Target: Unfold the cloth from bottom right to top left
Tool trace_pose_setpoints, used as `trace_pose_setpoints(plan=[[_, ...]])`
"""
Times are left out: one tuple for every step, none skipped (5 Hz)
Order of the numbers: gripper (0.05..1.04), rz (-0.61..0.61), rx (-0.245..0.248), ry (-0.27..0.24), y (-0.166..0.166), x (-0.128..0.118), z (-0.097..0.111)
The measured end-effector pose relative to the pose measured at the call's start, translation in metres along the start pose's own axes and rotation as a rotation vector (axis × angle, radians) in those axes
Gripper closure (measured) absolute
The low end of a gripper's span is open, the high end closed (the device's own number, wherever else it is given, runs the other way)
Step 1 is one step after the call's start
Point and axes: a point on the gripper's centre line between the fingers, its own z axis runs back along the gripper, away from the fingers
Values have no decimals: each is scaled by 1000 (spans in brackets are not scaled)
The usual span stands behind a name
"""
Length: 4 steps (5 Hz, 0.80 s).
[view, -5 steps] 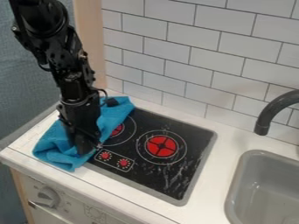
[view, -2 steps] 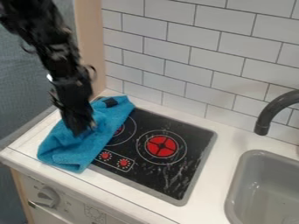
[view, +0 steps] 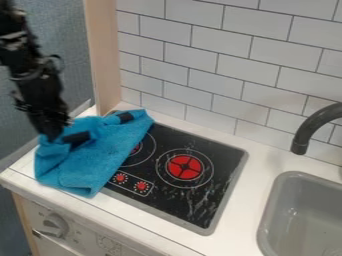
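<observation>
Cam view: I note cloth (view: 93, 161) bunched on L end of counter (view: 143, 215), part over stove (view: 224, 162). My gripper (view: 52, 134) is at cloth's upper-L edge, most of cloth below & R of it. Grip state: can't tell, open or closed.

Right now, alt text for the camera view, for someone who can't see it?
Black gripper at the upper left edge of a rumpled blue cloth lying on a white counter and over the left side of a black stovetop with red burner discs. Grey sink and dark curved faucet at right.
</observation>
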Motion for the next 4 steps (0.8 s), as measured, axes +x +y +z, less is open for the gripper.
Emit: trace_pose_setpoints(plan=[[1033, 121, 32, -14, 31, -12, 10], [1033, 208, 52, 21, 55, -25, 2], [1033, 246, 68, 20, 71, -26, -2], [1008, 279, 74, 59, 80, -28, -12]])
